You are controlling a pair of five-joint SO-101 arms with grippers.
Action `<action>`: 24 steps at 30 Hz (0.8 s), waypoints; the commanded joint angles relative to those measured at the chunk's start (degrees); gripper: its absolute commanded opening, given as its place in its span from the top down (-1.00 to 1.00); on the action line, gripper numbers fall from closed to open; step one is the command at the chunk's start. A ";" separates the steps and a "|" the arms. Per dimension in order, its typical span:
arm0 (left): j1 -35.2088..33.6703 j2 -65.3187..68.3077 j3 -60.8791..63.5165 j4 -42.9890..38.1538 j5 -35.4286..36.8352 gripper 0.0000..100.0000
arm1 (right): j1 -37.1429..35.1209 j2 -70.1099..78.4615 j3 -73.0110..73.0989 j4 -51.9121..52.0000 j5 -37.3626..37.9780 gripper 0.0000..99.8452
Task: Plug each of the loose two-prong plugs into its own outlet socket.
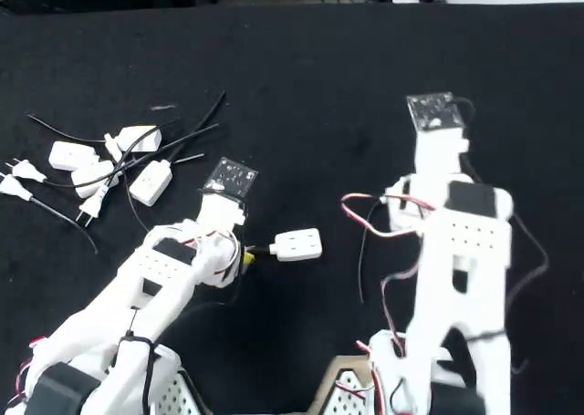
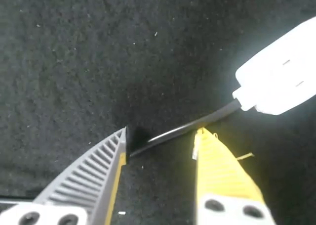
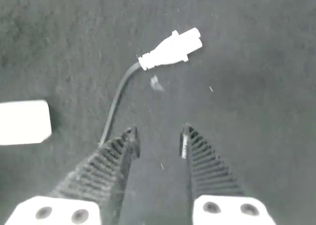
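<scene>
A white outlet socket [image 1: 297, 243] lies mid-table with its short black cord [image 2: 182, 128] running between the fingers of my left gripper [image 2: 160, 138]. That gripper [image 1: 245, 255] is open; the cord's end rests by the grey fingertip [image 2: 121, 138], and the socket [image 2: 279, 81] lies just beyond the yellow one. My right gripper [image 3: 158, 136] is open above the cloth with nothing between its fingers. A white two-prong plug [image 3: 170, 49] lies ahead of it, its cord [image 3: 116, 104] curving past one fingertip. The same white socket [image 3: 22, 122] sits off to the side.
At the far left lies a heap of several white sockets [image 1: 137, 139] and loose plugs [image 1: 27, 171] with tangled black cords [image 1: 173, 141]. The right arm [image 1: 452, 242] stands over the right half of the black cloth [image 1: 319, 96].
</scene>
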 commanded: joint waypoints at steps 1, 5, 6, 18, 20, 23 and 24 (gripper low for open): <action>-0.31 -0.18 -0.57 -1.32 0.00 0.57 | -4.13 9.36 -1.19 -10.37 -7.03 0.73; -0.31 -0.18 -0.40 -1.32 0.00 0.57 | -5.27 17.89 -1.71 -19.87 -10.81 0.73; -0.31 -0.18 -0.40 -1.32 0.00 0.57 | -5.27 19.65 -1.71 -21.80 -11.78 0.73; -0.22 -0.18 -0.57 -1.67 0.35 0.57 | -5.10 30.55 -2.68 -28.66 -20.75 0.73; -0.22 -0.18 -0.57 -1.67 0.35 0.57 | -5.10 32.31 -2.68 -31.30 -20.75 0.73; -0.13 -0.18 -0.48 -1.67 0.35 0.57 | -4.84 34.15 -3.47 -33.76 -20.75 0.73; -0.13 -0.18 -0.48 -1.67 0.35 0.57 | -4.75 34.68 -4.26 -33.58 -20.75 0.73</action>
